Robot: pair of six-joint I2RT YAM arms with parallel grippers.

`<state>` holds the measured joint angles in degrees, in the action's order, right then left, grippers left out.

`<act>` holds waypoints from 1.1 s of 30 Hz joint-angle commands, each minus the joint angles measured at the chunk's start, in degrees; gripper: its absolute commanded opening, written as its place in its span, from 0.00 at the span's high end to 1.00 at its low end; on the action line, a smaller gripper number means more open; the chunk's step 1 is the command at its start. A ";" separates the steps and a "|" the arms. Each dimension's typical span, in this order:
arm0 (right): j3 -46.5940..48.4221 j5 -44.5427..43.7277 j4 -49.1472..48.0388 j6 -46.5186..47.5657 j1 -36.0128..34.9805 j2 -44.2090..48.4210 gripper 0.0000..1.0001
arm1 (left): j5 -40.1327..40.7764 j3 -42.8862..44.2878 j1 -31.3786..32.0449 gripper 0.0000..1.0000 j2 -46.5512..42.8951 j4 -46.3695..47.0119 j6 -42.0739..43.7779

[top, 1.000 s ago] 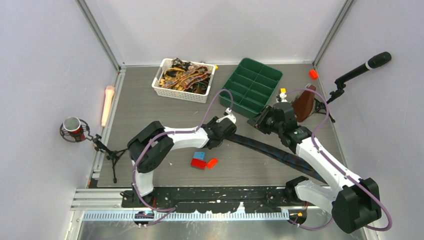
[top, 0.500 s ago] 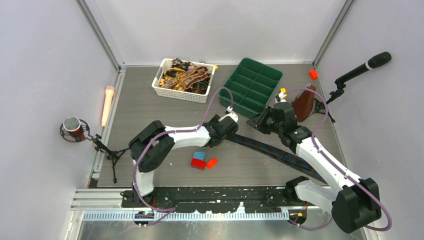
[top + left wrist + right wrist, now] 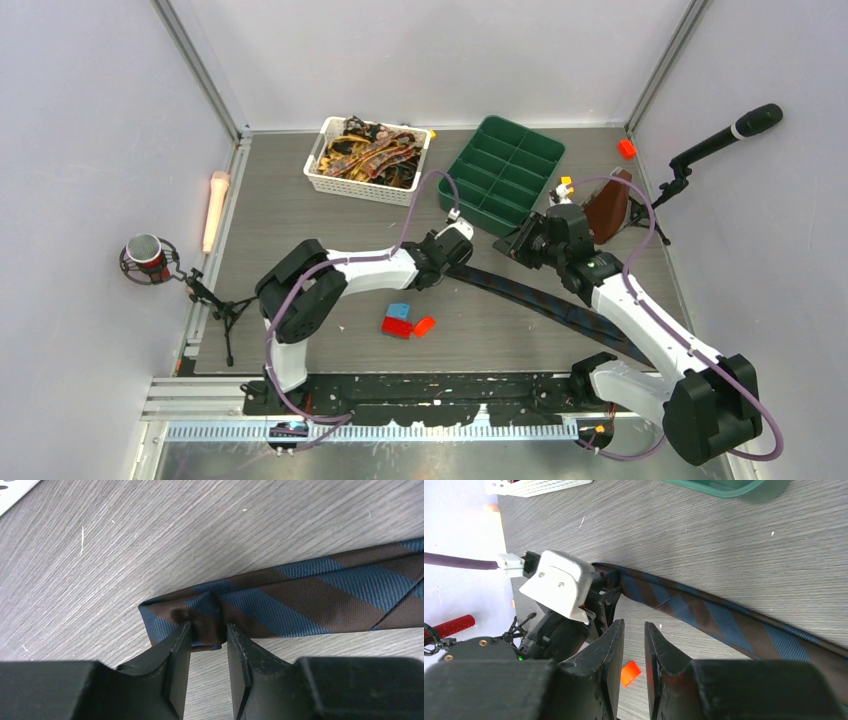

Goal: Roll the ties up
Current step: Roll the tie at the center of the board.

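Observation:
A navy and brown striped tie (image 3: 530,297) lies diagonally across the table, from the middle to the near right. Its narrow end is folded back on itself (image 3: 300,595). My left gripper (image 3: 209,630) is part open over that folded end; from above it sits at the tie's left end (image 3: 462,262). My right gripper (image 3: 634,625) hovers just beyond the tie (image 3: 719,617), jaws a narrow gap apart with nothing between them. More patterned ties fill the white basket (image 3: 360,187) at the back.
A green compartment tray (image 3: 478,214) stands right behind both grippers. Blue and red bricks (image 3: 398,320) and a small red brick (image 3: 425,325) lie in front of the left arm. A brown object (image 3: 607,205), another red brick (image 3: 626,148) and a microphone (image 3: 720,140) are at the right.
My left gripper opened a little over the tie's folded end, and shifted slightly. The right arm has not moved.

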<state>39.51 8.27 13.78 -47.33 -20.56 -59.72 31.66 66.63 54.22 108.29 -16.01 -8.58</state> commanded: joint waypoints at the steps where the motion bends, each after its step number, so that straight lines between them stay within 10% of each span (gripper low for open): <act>1: 1.35 0.66 -1.31 1.20 0.17 -1.14 0.72 | -5.17 -0.43 -2.84 0.66 -2.19 2.72 -3.44; 16: 2.80 1.75 -4.33 1.46 0.21 -6.39 0.70 | -25.22 -5.10 -9.38 0.57 -7.32 7.51 -9.07; 33: 4.89 8.16 -10.33 1.37 0.12 -16.17 0.70 | -31.40 -7.45 -13.91 0.96 -9.36 10.13 -12.24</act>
<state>41.41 13.65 7.70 -46.68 -20.40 -74.28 1.89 60.03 40.82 101.14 -7.38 -20.08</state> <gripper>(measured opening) 0.301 0.080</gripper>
